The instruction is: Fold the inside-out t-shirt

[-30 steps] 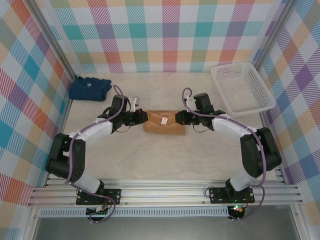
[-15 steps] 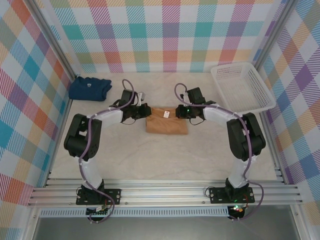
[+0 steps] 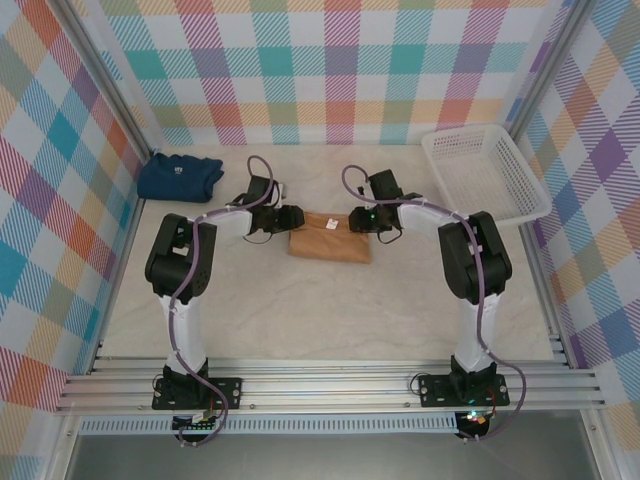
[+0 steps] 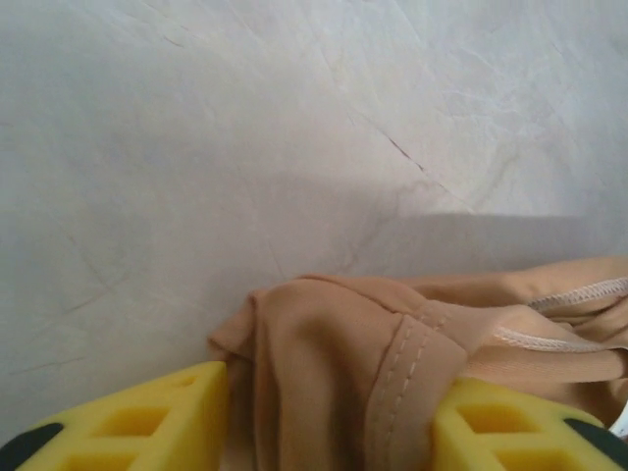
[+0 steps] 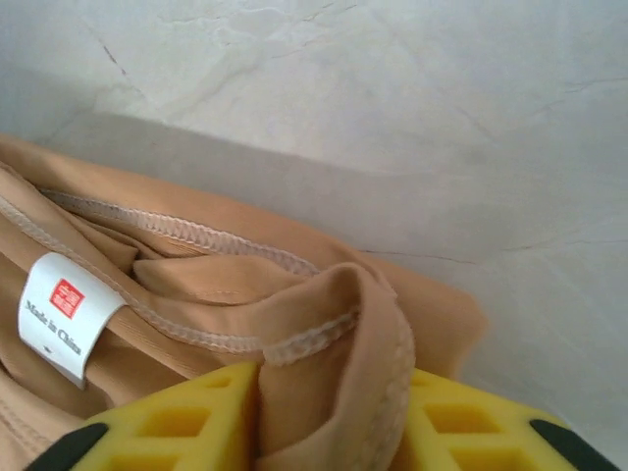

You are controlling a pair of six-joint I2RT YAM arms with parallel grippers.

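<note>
Left claw (image 3: 293,220), right claw (image 3: 352,221) — at t-shirt (image 3: 330,243)

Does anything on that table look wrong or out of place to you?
The tan t-shirt at mid-table lies folded with its white neck tag and stitched seams facing out, so it is inside out. The navy shirt and basket look orderly.

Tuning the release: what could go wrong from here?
1. Shirt fabric sits bunched between the fingers of the left hand and the right hand. Pulling away before it drops free could drag the fold open.
2. The tag lies close to the right hand and might snag as it withdraws.
</note>
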